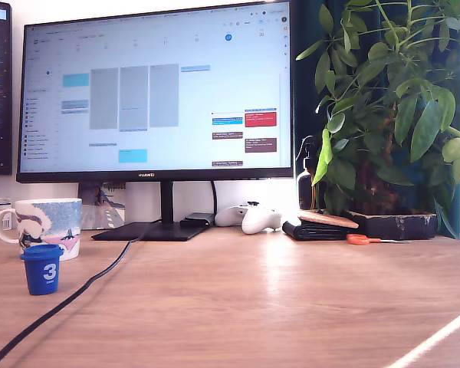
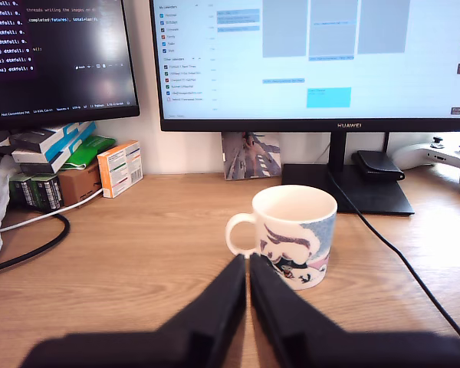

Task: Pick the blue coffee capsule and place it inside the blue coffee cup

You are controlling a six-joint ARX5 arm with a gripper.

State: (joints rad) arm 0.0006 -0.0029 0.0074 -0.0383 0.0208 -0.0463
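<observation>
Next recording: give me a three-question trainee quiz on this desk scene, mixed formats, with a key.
1. True or false: the small dark-blue plastic capsule marked "3" is already inside the speckled blue, white and pink ceramic mug.
2. In the wrist view, the black pincer fingers are: A) spread wide, B) closed together, C) gripping the capsule.
3. Fill in: in the exterior view, the capsule stands on the wooden desk in front of the ____.

Key:
1. False; it stands on the desk.
2. B.
3. Mug.

Capsule [image 1: 42, 269] dark blue; cup [image 1: 48, 224] blue-white-pink.
</observation>
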